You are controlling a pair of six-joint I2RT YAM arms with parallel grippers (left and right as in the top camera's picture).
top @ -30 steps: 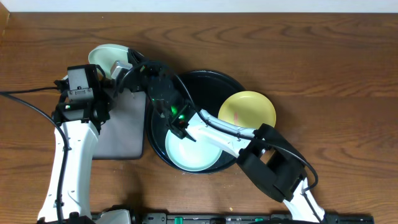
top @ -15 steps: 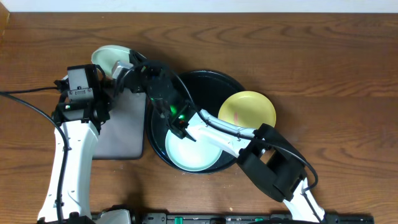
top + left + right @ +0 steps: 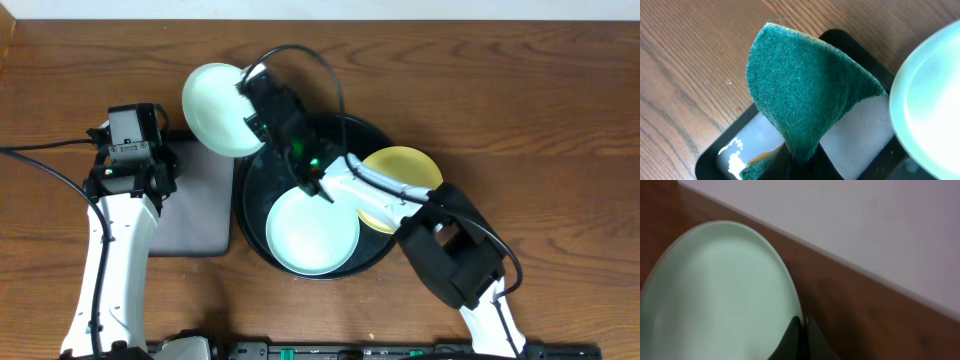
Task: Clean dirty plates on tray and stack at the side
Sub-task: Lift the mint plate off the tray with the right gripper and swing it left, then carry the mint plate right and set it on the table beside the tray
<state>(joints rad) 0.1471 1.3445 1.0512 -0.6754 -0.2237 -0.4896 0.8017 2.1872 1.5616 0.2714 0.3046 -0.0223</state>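
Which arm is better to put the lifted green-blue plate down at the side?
Right. The right end effector grips the pale mint round plate by its rim, while the left end effector is shut on the green scouring sponge.

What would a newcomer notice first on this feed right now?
A mint plate held by its rim in the right pincer, beyond the round black tray's far-left edge. Next, the green sponge pinched in the left pincer over the small tray. A second mint plate and a yellow plate rest on the round tray.
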